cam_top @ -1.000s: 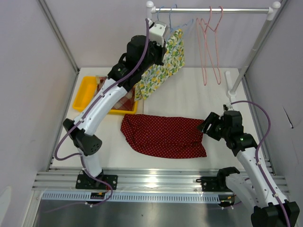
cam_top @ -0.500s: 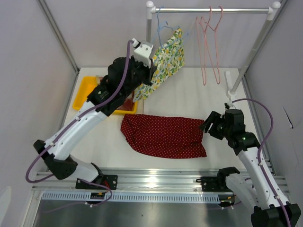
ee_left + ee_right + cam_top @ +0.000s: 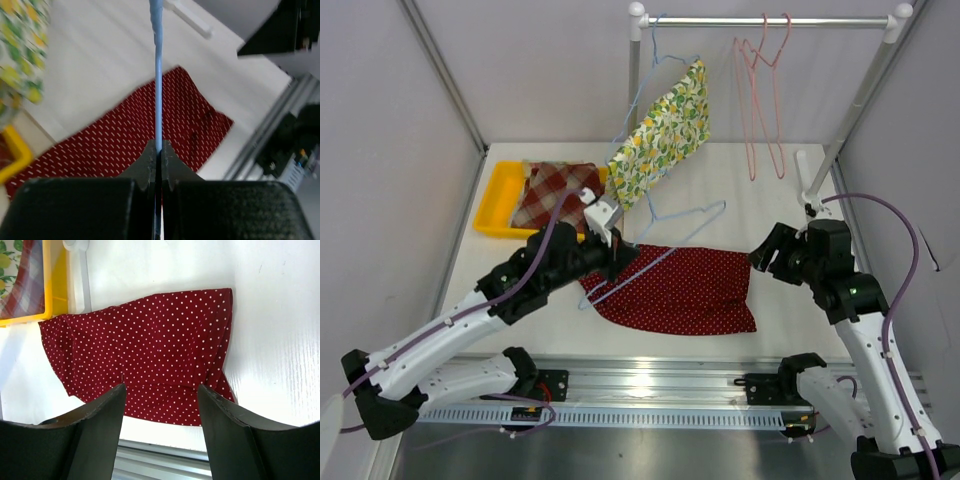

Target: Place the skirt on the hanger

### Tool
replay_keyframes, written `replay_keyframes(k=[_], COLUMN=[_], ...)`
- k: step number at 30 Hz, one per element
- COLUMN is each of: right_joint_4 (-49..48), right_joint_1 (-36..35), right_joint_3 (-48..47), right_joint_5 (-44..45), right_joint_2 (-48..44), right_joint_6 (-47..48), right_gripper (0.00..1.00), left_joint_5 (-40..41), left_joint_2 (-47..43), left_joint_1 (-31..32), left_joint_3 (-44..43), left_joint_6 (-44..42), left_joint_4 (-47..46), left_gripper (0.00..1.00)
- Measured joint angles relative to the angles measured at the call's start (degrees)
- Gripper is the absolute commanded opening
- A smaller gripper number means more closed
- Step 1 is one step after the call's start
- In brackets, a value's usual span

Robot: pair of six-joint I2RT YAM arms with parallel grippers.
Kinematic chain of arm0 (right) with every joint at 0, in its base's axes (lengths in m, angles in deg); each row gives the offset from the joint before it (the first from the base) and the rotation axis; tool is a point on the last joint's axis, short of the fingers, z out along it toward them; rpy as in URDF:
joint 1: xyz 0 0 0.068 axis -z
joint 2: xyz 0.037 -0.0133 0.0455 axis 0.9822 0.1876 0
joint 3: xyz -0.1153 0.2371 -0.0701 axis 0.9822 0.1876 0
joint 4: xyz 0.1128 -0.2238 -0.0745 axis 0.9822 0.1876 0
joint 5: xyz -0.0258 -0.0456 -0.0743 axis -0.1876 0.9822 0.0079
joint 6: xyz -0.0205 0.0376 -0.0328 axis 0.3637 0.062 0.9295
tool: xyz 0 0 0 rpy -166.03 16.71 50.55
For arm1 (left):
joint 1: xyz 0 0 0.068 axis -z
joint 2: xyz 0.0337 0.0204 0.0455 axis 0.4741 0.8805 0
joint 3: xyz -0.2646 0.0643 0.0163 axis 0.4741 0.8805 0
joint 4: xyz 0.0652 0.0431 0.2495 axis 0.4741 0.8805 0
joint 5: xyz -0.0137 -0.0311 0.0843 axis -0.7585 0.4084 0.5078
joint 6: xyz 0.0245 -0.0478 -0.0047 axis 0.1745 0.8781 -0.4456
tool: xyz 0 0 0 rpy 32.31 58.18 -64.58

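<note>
The red polka-dot skirt [image 3: 685, 292] lies flat on the white table near the front. My left gripper [image 3: 613, 245] is shut on the thin wire of a blue hanger [image 3: 692, 212] and holds it over the skirt's left part. In the left wrist view the blue wire [image 3: 158, 75] rises straight from my closed fingertips [image 3: 158, 150], with the skirt [image 3: 120, 145] below. My right gripper [image 3: 767, 256] is open and empty, just past the skirt's right edge. In the right wrist view the skirt [image 3: 150, 345] lies beyond the open gripper [image 3: 161, 392].
A rail [image 3: 765, 20] at the back carries a lemon-print garment [image 3: 665, 130] on a blue hanger and pink hangers [image 3: 765, 90]. A yellow tray [image 3: 495, 195] with plaid cloth [image 3: 555, 190] stands at the back left. A white post [image 3: 807, 185] stands at the right.
My left arm has swung down from the rail to the front, bringing the blue hanger over the skirt. The plaid cloth in the tray is now uncovered. My right gripper shifted slightly.
</note>
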Motion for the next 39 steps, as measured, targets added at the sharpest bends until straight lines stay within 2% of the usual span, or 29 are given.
replay_keyframes(k=[6,13,20,29,39], right_joint_4=[2.4,4.8,5.4,2.9,-3.2], right_joint_1=[-2.4,-8.9,-14.4,-17.6,-18.9], right_joint_3=[-0.8,-0.6,2.5,6.5,13.7], right_joint_5=[1.0,5.0,10.1,13.3,15.1], right_joint_2=[-0.5,-1.2,-1.5,0.9,5.0], right_joint_6=[0.3,-1.0,-3.7,-7.7,-11.4], right_gripper=[0.64,0.64,0.59,0.52,0.51], left_joint_5=[-6.1,-12.4,-15.4,-17.6,-21.3], left_joint_2=[-2.2,2.4,7.9,13.5,16.1], left_joint_1=[4.4,7.6,7.7,6.3,2.5], left_joint_3=[11.5,17.1,20.0,21.6,25.0], left_joint_6=[5.1,8.2,9.4,9.6,10.3], left_joint_4=[-4.4,-13.1,-19.9,-24.9,-29.4], left_gripper=[0.0,0.0,0.0,0.0,0.0])
